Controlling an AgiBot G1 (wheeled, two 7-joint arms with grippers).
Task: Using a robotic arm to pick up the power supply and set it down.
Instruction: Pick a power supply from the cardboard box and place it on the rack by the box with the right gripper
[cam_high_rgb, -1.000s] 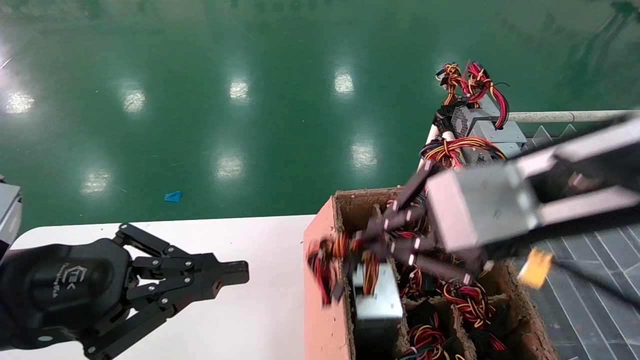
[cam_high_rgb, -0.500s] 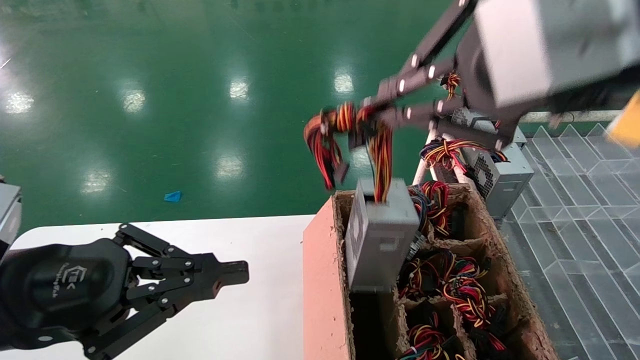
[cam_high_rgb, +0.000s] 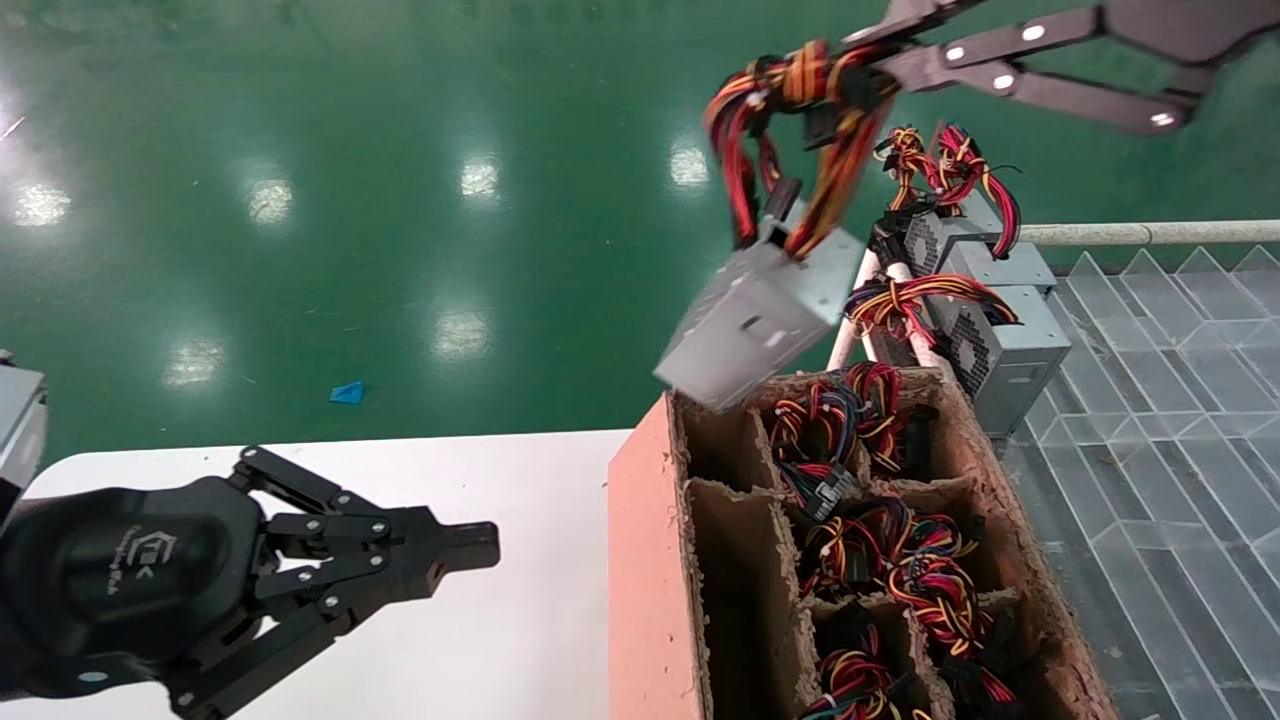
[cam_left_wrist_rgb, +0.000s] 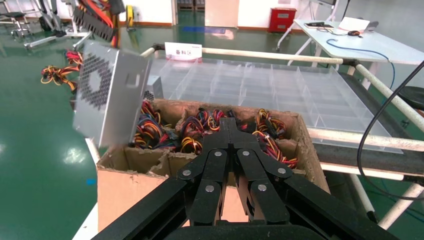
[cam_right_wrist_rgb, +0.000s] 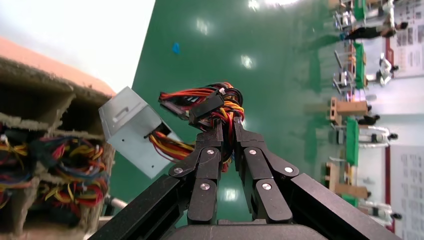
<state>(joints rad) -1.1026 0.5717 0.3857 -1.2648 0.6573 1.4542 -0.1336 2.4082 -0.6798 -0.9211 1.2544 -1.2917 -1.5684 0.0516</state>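
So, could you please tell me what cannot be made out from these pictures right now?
- Right hand: in the head view, its palm and wrist are cut off by the frame's edge.
- Power supply: blurred in the head view, so its markings are unreadable.
- Cardboard box: the cell bottoms are hidden by wires and shadow, and the near end is cut off.
- Left hand: parked over the white table; its wrist is cut off.

Both claws are black – jointed linkage fingers, silver screws; left claw (cam_high_rgb: 470, 548) bears a white logo.
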